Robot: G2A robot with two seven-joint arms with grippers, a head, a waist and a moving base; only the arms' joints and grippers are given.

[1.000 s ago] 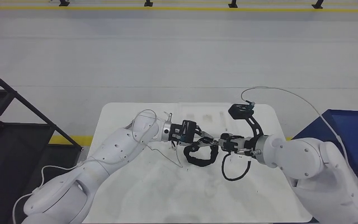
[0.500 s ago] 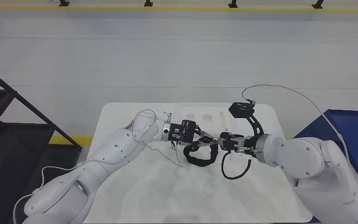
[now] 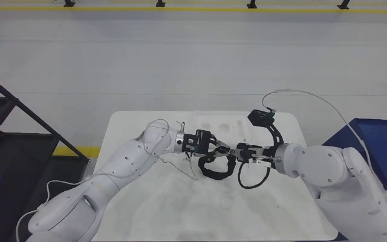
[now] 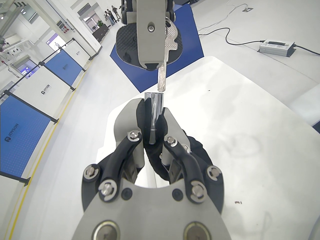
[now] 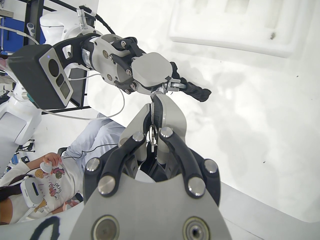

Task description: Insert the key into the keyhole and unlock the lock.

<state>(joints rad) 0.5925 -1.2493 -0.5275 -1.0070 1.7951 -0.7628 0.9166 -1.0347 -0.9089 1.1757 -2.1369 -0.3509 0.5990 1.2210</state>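
Over the table (image 3: pixel 151 206) centre, the left gripper (image 4: pixel 151 122) clamps the lock (image 4: pixel 155 104); at 3 o'clock, the right gripper (image 5: pixel 156 106) pinches the key (image 4: pixel 163 77), tip at the lock's end. Blue barriers (image 4: pixel 65 63) carry dark print.

One key (image 4: pixel 171 38), one lock (image 4: pixel 155 102), one table (image 3: pixel 175 209), and two tools: a left tool (image 4: pixel 150 116) and a right tool (image 5: pixel 157 104).

Holding the lock (image 3: pixel 216 168) in the left gripper (image 3: pixel 221 150) over the middle of the white desk (image 3: pixel 139 206), letting its black cable loop sag toward the surface. Facing the right gripper (image 3: pixel 237 152) tip to tip, nearly touching it, with the key (image 3: pixel 230 152) between them too small to make out. Trailing a thin black cable (image 3: pixel 249 180) in a loop below the right wrist. Standing beside a black frame (image 3: pixel 27 118) and a blue bin (image 3: pixel 363 133).
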